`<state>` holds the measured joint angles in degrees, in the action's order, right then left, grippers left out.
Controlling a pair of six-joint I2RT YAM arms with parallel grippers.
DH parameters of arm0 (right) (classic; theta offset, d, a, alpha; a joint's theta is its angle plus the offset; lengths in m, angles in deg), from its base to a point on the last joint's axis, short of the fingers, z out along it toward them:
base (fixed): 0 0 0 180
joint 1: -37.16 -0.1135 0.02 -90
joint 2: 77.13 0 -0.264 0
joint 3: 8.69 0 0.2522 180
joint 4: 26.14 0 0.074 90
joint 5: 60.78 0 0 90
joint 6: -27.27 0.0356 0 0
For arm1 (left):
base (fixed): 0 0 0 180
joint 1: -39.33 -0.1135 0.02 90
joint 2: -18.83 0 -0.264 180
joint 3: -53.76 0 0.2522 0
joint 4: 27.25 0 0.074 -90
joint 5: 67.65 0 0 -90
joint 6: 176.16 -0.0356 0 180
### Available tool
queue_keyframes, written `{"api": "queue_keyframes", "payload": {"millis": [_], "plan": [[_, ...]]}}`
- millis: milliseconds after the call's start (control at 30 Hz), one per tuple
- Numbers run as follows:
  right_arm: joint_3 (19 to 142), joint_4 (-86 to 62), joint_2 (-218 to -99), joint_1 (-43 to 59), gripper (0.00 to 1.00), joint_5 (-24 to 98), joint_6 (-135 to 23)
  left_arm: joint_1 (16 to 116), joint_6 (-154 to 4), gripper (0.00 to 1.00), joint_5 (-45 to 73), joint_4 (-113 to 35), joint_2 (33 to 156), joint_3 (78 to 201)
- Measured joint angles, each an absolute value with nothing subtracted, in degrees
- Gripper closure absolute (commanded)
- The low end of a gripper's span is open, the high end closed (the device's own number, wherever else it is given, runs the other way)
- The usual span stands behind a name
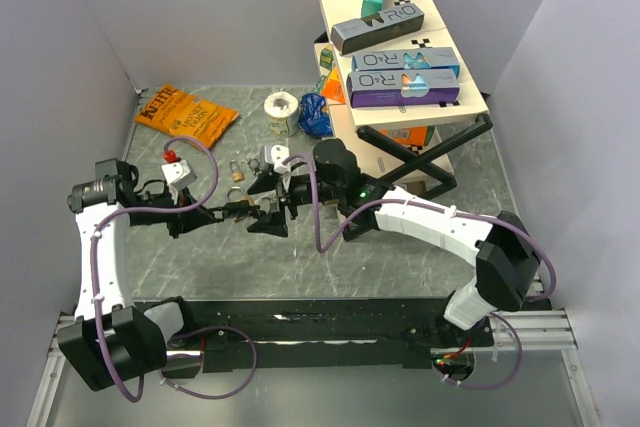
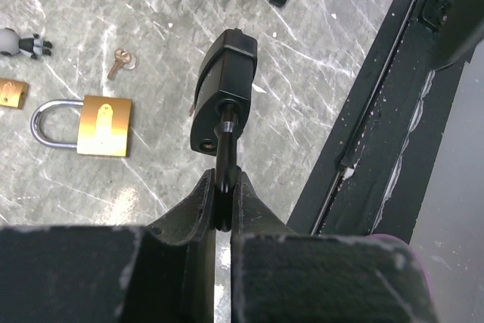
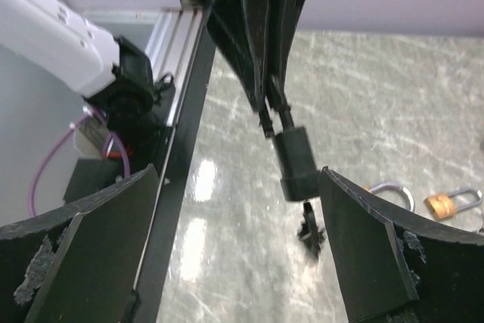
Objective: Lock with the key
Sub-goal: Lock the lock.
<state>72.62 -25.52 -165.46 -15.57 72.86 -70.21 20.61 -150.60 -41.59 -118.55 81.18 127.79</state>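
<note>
Your left gripper (image 2: 224, 187) has its fingers pressed together on the shackle of the black padlock. The key's blade is seated in the keyway in the end of the black padlock (image 2: 227, 85). That padlock is in the middle of the scene, a little left of centre, just between your two grippers. In the left wrist view it appears to be carried by its shackle above the grey marbled table (image 2: 325, 58).

Your right gripper (image 3: 236, 179) is spread wide, with one finger on each side of the padlock. From the right wrist view you cannot tell whether the finger on the right of that view touches the lock body; the other finger is well apart from it.

A brass padlock (image 2: 102, 125) lies flat on the table just beyond the grippers, and a small key (image 2: 119, 60) lies near it. An orange chip bag (image 1: 185, 114) lies at the far left, and a stack of boxes (image 1: 390, 57) stands at the far right
</note>
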Motion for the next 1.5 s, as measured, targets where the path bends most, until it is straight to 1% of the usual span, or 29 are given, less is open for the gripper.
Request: {"api": "queue_keyframes", "payload": {"millis": [200, 467, 600, 700, 800, 867, 900, 967, 1000, 1067, 1100, 1167, 1200, 1267, 1300, 1500], "plan": [[73.67, -21.52, -167.63, -15.57, 0.01, 72.83, -73.12, 20.91, -150.54, 0.99, -42.45, -118.42, 80.24, 128.44], [75.66, -21.04, -171.58, -15.57, 0.02, 72.73, -75.53, 22.66, -150.43, 0.99, -42.95, -118.57, 77.33, 128.44], [75.79, -22.55, -173.16, -15.59, 0.09, 72.75, -77.3, 22.95, -150.06, 0.99, -43.89, -118.64, 76.67, 128.44], [75.79, -23.12, -173.88, -15.66, 0.16, 72.77, -78.52, 23.1, -149.62, 0.99, -44.52, -118.64, 76.41, 128.44], [75.79, -23.93, -173.94, -15.7, 0.28, 73.01, -79.5, 23.25, -149.21, 0.99, -45.24, -118.64, 76.04, 128.44], [75.77, -24.87, -173.94, -15.75, 0.34, 73.38, -79.94, 23.3, -148.79, 0.99, -45.64, -118.66, 75.8, 128.44], [75.77, -25.17, -173.94, -15.75, 0.39, 73.56, -80.16, 23.3, -148.55, 0.99, -45.79, -118.66, 75.65, 128.44], [75.74, -25.44, -173.94, -15.75, 0.44, 73.8, -80.33, 23.3, -148.29, 0.99, -45.94, -118.68, 75.54, 128.44], [75.74, -25.5, -173.94, -15.75, 0.5, 73.91, -80.33, 23.32, -148.2, 0.99, -45.99, -118.66, 75.47, 128.44], [75.72, -25.55, -173.94, -15.75, 0.58, 74.04, -80.4, 23.32, -148.0, 0.99, -46.12, -118.66, 75.45, 128.44], [75.72, -25.52, -173.94, -15.77, 0.67, 74.21, -80.27, 23.32, -147.96, 0.99, -46.23, -118.66, 75.45, 128.44], [75.72, -25.22, -173.94, -15.81, 0.78, 74.61, -80.23, 23.36, -147.85, 0.99, -46.27, -118.72, 75.43, 128.44], [75.72, -25.0, -173.94, -15.81, 0.86, 75.02, -79.96, 23.38, -147.76, 0.99, -46.27, -118.86, 75.43, 128.44], [75.72, -24.74, -173.94, -15.79, 0.92, 75.26, -79.57, 23.43, -147.74, 0.99, -46.23, -118.96, 75.41, 128.44], [75.72, -24.67, -173.94, -15.77, 1.0, 75.41, -79.29, 23.47, -147.74, 0.99, -46.16, -118.96, 75.34, 128.44], [76.42, -22.2, -174.03, -15.31, 1.0, 77.93, -75.59, 23.73, -149.36, 0.99, -46.45, -118.94, 74.79, 127.15]]}}
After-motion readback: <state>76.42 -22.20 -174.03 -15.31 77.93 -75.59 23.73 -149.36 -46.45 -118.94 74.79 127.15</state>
